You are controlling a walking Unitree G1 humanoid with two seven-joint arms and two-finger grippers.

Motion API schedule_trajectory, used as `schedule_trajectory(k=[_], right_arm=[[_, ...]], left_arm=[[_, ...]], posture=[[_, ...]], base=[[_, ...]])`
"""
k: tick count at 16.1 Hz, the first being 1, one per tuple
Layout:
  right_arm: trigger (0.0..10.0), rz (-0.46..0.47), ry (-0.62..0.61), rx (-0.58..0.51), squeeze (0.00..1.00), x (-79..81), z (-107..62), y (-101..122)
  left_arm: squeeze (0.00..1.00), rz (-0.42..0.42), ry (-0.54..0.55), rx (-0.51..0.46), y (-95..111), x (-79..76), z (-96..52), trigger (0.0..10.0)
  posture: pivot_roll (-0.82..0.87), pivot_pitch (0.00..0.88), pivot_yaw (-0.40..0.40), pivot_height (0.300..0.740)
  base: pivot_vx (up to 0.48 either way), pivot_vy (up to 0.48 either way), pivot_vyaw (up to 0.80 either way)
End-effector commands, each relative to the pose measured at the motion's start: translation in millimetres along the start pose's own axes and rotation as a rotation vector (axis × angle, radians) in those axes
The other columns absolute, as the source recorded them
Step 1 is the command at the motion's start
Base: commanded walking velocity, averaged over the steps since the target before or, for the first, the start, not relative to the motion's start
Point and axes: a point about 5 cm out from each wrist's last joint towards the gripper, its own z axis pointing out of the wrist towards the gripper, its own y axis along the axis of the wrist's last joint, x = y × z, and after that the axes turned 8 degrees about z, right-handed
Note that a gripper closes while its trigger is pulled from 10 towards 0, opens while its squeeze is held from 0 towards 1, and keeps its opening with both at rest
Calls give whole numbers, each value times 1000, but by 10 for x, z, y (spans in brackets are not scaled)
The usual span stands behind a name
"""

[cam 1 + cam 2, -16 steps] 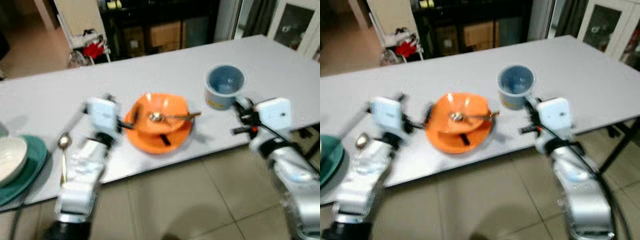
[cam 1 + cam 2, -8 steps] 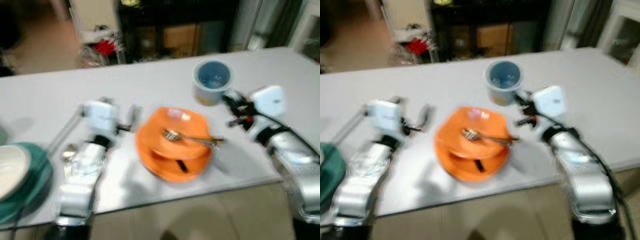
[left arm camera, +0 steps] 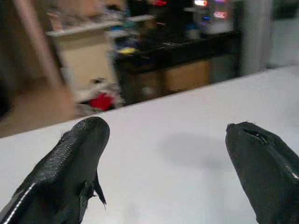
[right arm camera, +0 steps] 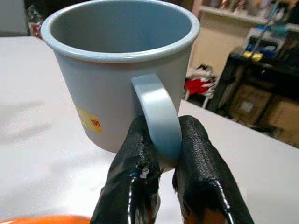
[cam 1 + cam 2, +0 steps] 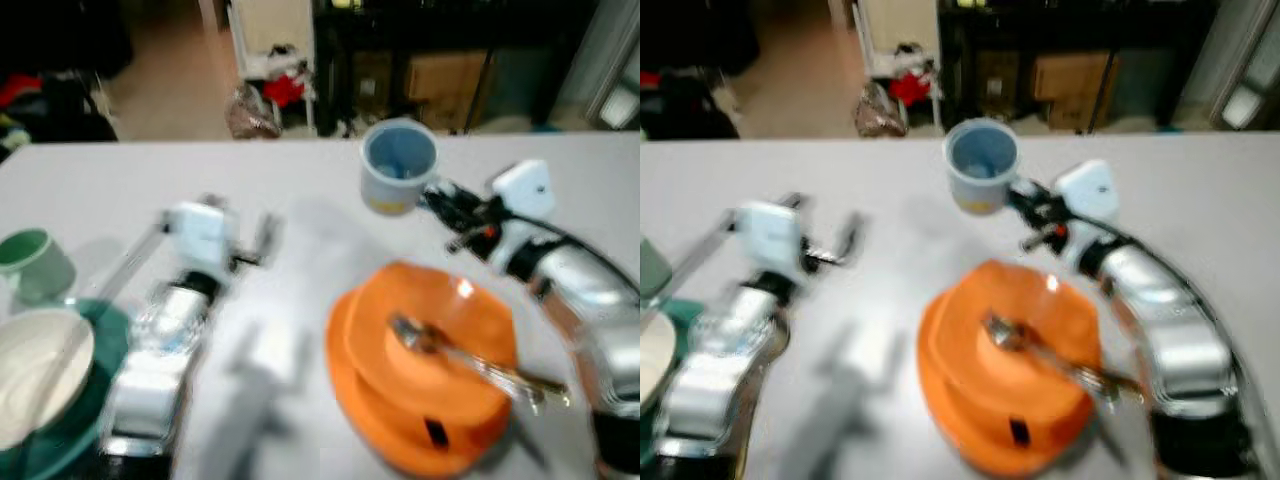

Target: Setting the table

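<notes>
A grey-blue mug point(image 4: 121, 70) with a yellow label is held up above the white table point(image 5: 300, 190), far of centre. My right gripper point(image 4: 161, 135) is shut on its handle, fingers point(image 4: 201, 158) pinching it from both sides; this gripper point(image 5: 445, 205) reaches in from the right. Nearer to me an orange bowl point(image 5: 430, 335) sits on an orange plate point(image 5: 380, 420), and a metal spoon point(image 5: 465, 358) lies across the bowl. My left gripper point(image 3: 163, 135) is open over bare table, left of the plate, holding nothing.
At the near left a white bowl point(image 5: 35, 385) rests on a teal plate point(image 5: 105, 340), with a green cup point(image 5: 32, 262) behind them. Past the table's far edge are a dark shelf with boxes point(image 5: 440, 75) and a red item point(image 5: 285, 88) on the floor.
The whole view has shifted: the camera has come closer over the table, so the orange plate now sits lower and nearer. The right gripper stays shut on the mug's handle.
</notes>
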Motion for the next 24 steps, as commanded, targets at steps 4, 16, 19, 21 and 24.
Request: schedule_trajectory(k=[4, 16, 19, 21, 24], right_arm=[[10000, 4, 204, 42, 0, -6, 50, 16], [10000, 27, 341, 223, 0, -381, 256, -262], [10000, 27, 341, 223, 0, -381, 256, -262], [10000, 27, 341, 223, 0, -381, 256, -262], [10000, 27, 341, 223, 0, -381, 256, -262]], left_arm=[[0, 42, -124, 10, 38, 82, -35, 10000], [0, 13, -459, 62, 67, -82, -95, 10000], [0, 13, -459, 62, 67, -82, -95, 10000], [0, 13, -459, 62, 67, -82, -95, 10000], [0, 13, -459, 62, 67, -82, -95, 10000]], posture=[[48, 0, 66, 740], [40, 0, 98, 740], [40, 0, 98, 740], [40, 0, 98, 740], [40, 0, 98, 740]], base=[[0, 0, 0], [0, 0, 0], [0, 0, 0], [0, 0, 0], [0, 0, 0]])
